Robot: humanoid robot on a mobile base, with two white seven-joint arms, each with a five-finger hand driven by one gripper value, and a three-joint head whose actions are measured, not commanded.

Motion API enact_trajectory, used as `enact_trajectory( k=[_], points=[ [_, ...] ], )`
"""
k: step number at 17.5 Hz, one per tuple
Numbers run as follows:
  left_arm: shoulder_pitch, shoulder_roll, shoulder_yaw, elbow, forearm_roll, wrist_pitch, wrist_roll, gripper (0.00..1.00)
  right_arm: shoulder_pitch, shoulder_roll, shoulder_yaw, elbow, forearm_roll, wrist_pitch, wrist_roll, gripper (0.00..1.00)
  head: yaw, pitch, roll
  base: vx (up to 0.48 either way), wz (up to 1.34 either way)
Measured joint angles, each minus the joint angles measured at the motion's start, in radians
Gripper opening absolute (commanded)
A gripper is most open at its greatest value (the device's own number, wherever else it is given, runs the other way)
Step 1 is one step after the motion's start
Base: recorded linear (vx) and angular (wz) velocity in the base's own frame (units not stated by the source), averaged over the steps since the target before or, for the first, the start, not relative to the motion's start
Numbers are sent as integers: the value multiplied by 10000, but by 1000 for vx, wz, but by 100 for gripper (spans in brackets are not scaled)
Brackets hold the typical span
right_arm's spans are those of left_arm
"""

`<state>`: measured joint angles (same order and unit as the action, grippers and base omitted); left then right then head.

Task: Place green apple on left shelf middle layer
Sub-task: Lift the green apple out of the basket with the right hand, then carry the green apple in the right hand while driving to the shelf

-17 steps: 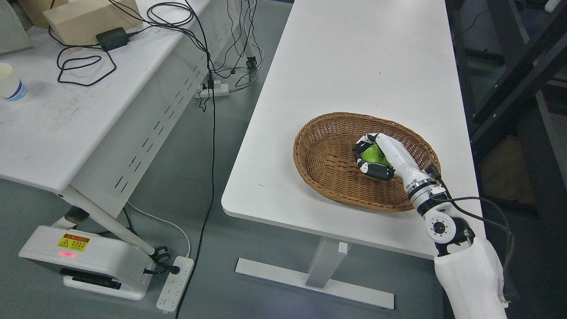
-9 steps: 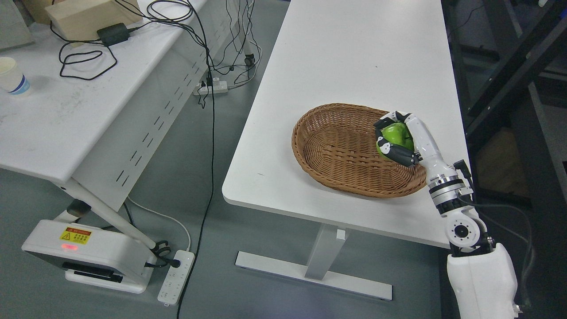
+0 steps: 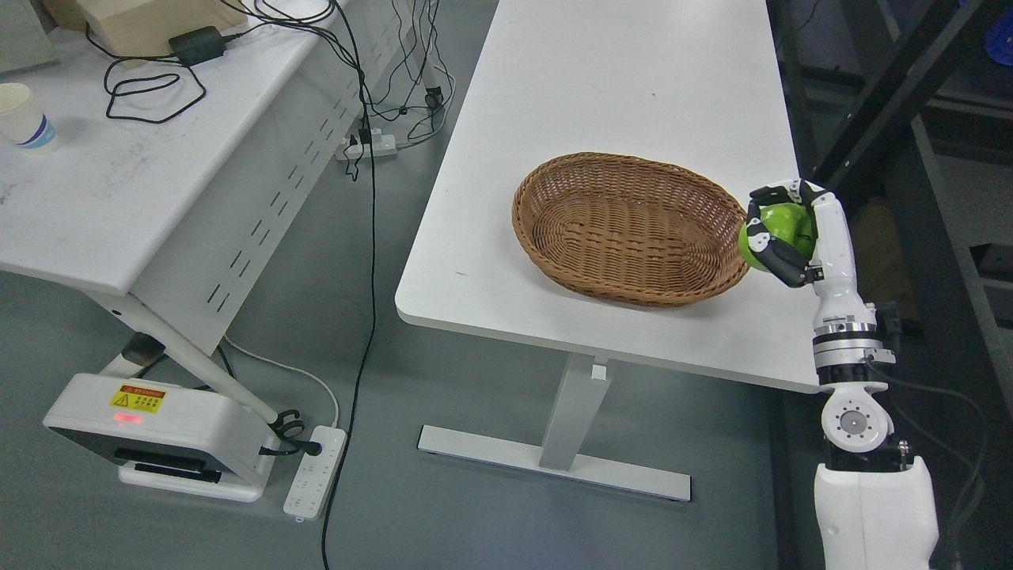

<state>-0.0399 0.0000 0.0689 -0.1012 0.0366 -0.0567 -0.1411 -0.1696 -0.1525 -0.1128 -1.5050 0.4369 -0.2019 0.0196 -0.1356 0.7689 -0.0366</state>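
A green apple (image 3: 779, 224) sits in my right hand (image 3: 779, 229), whose black-and-white fingers are curled around it. The hand holds the apple in the air just right of the wicker basket (image 3: 629, 228), near the white table's (image 3: 625, 87) right edge. The basket is oval, brown and has nothing in it. My right arm rises from the lower right corner. A dark shelf frame (image 3: 886, 87) stands at the right edge of the picture; its layers are mostly out of view. The left arm does not show.
A second white table (image 3: 119, 190) at the left carries a paper cup (image 3: 24, 119), a cardboard box, a power adapter and cables. Cables and power strips (image 3: 316, 483) lie on the grey floor between the tables, beside a white machine base (image 3: 158, 435).
My right hand has lifted the apple out of the basket and carried it right, past the basket's rim. The camera has also shifted, so the whole scene has slid slightly.
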Motion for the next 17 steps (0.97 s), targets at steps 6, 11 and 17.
enact_trajectory(
  k=[6, 11, 17],
  points=[
    [0, 0, 0, 0, 0, -3, 0, 100, 1135, 289, -431, -341, -833, 562, 866, 0, 0, 0, 0, -215, -67],
    [0, 0, 0, 0, 1, -5, 0, 100, 1491, 469, -569, -528, -1218, 606, 1013, 0, 0, 0, 0, -205, -33],
    [0, 0, -1, 0, 0, -9, 0, 100, 1641, 616, -612, -683, -1368, 569, 1066, 0, 0, 0, 0, -191, 40]
  ],
)
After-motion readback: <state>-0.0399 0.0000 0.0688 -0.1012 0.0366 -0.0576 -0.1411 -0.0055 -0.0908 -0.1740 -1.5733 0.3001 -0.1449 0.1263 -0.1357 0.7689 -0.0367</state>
